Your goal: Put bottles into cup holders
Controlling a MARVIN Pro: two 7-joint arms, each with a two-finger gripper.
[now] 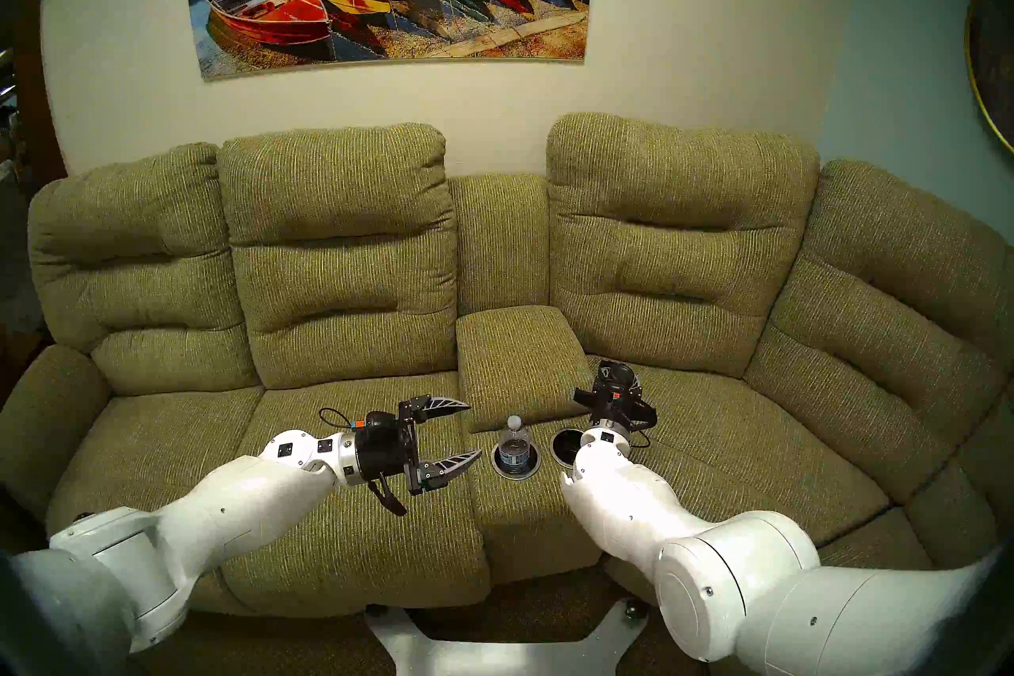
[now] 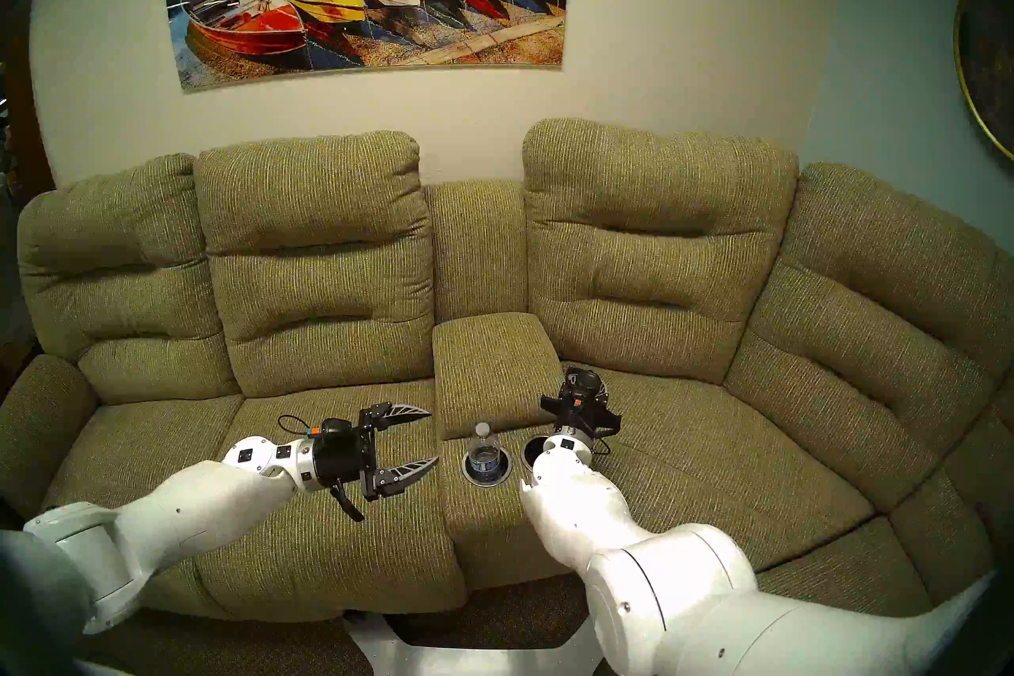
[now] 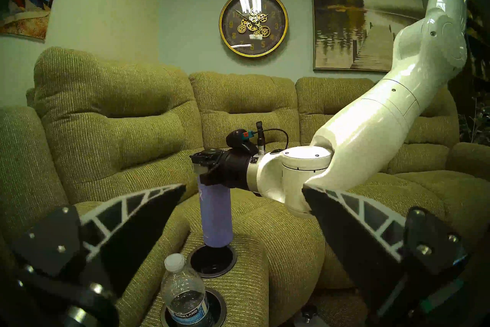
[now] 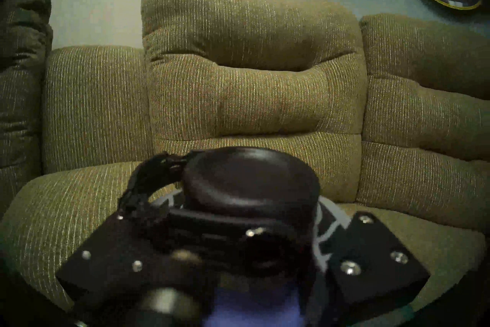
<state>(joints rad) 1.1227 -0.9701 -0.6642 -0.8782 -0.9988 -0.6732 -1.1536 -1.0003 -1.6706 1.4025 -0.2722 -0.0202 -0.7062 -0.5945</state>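
The clear water bottle [image 1: 514, 444] with a white cap stands upright in the left cup holder [image 1: 496, 469] of the sofa console; it also shows in the left wrist view [image 3: 183, 297]. My left gripper [image 1: 474, 429] is open and empty, just left of that bottle. My right gripper [image 1: 614, 376] is shut on the lavender flask [image 3: 216, 215] just under its black lid [image 4: 249, 185]. The flask hangs upright with its base at the far rim of the right cup holder [image 3: 212, 261]. In the head views my right arm hides the flask's body and part of that holder [image 1: 562, 441].
The console's padded armrest lid [image 1: 518, 362] rises just behind the holders. Olive sofa seat cushions [image 1: 351, 439] lie on both sides, with backrests [image 1: 675, 241] behind. My right forearm [image 1: 620, 505] crosses the console's right front.
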